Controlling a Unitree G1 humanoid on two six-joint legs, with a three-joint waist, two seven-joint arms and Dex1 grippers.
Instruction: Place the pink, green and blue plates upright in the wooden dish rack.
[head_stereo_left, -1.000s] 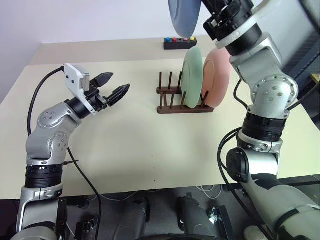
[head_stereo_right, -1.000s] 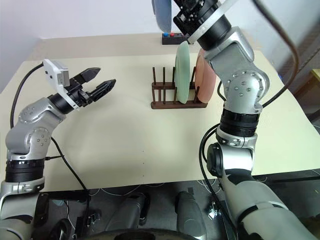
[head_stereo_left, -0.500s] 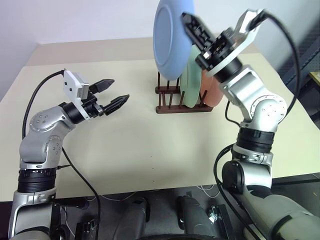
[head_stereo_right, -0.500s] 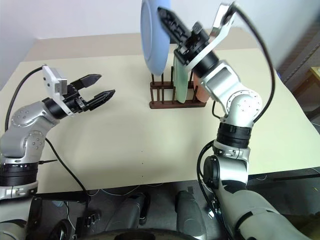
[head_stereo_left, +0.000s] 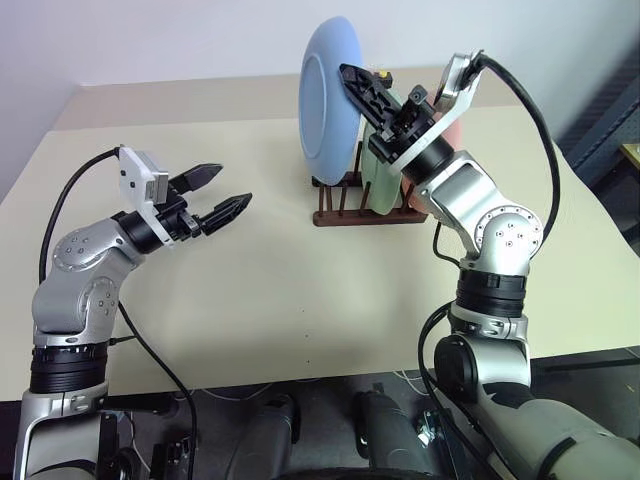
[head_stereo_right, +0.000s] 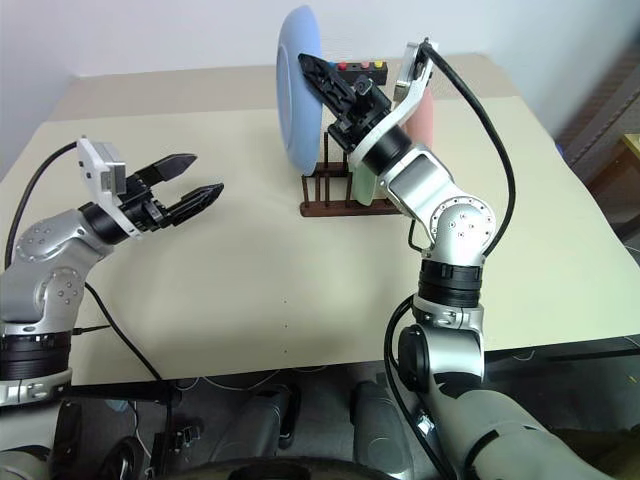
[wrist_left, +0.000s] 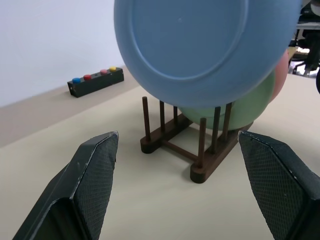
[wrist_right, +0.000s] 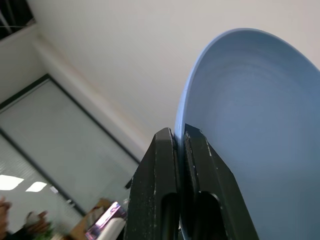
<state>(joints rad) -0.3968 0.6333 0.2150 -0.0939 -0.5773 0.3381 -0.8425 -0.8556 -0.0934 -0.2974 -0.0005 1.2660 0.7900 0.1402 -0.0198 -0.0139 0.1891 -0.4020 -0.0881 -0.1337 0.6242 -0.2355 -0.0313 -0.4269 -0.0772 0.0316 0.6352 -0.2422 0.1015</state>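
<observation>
The blue plate (head_stereo_left: 328, 100) is held upright on edge above the free end of the wooden dish rack (head_stereo_left: 350, 200), its lower rim just over the empty pegs and not yet seated between them. It is pinched at the rim by the right gripper (head_stereo_left: 362, 88), whose two black fingers are pressed together on the plate's edge, as is seen plainly in the right wrist view. The green plate (head_stereo_left: 382, 190) and the pink plate (head_stereo_right: 424, 118) are already stood in the rack behind it, so the last of the three placements is judged to be in hand. For the next move, the plate must be lowered with its rim lined up with a vacant slot beside the green plate, then released. The right forearm is raised and angled up toward the left over the rack. The left gripper (head_stereo_left: 220, 192) is held well apart over the table (head_stereo_left: 250, 300), fingers spread wide and empty, pointed toward the rack.
</observation>
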